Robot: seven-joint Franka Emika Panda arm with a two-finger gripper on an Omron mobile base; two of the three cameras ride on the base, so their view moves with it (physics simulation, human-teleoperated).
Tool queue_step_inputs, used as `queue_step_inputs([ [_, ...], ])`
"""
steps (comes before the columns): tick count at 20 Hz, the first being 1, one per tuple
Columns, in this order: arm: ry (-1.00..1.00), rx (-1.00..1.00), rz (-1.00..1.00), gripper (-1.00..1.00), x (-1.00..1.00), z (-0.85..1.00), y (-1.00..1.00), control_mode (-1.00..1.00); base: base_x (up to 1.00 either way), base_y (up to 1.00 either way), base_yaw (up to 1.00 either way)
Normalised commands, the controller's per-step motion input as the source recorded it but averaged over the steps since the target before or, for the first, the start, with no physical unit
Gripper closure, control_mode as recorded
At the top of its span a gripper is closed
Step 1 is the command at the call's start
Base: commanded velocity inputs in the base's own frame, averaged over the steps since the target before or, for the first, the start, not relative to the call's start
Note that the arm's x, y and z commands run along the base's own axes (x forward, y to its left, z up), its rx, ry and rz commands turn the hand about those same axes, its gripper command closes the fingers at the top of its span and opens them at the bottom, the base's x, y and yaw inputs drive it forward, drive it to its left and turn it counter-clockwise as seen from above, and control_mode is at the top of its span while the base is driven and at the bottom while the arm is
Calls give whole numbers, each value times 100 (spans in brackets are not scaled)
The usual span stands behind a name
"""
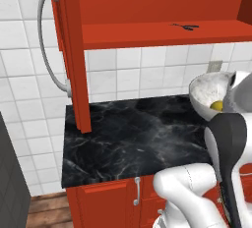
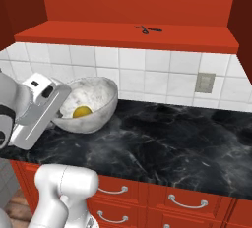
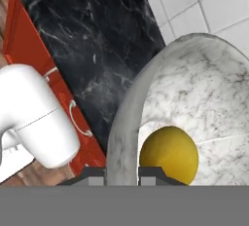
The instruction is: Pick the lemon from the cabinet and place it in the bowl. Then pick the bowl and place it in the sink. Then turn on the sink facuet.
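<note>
The red-orange cabinet [image 1: 147, 6] hangs above the black marble bench [image 2: 177, 143], its flat shelf [image 2: 128, 35] carrying a small dark object [image 2: 148, 29]. The white bowl [image 2: 96, 105] is tilted above the bench, near the tiled wall. The claw [image 3: 121, 174] pinches the bowl's rim. The lemon [image 3: 168, 154] lies inside the bowl.

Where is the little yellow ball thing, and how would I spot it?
Find the black marble counter under the red cabinet shelf. On it, near the white tiled wall, a white marbled bowl is tipped, its rim pinched by the robot's pincer. The lemon lies inside that bowl: it is small, round and the only yellow thing around.
</note>
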Motion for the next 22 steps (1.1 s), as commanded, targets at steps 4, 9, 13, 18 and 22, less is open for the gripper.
queue_step_inputs([
  [4, 0, 4, 9, 100, -28, 59, 0, -100, 0, 0, 0],
  [9, 0, 1, 8, 100, -33, 23, 0, -100, 0, 0, 0],
  [13, 0, 0, 3, 100, -13, 0, 2, 100, -15, 8, 2],
  [18, 0, 0, 0, 100, 0, 0, 0, 100, -73, 5, 1],
  [22, 0, 0, 0, 100, 0, 0, 0, 100, -92, -6, -7],
])
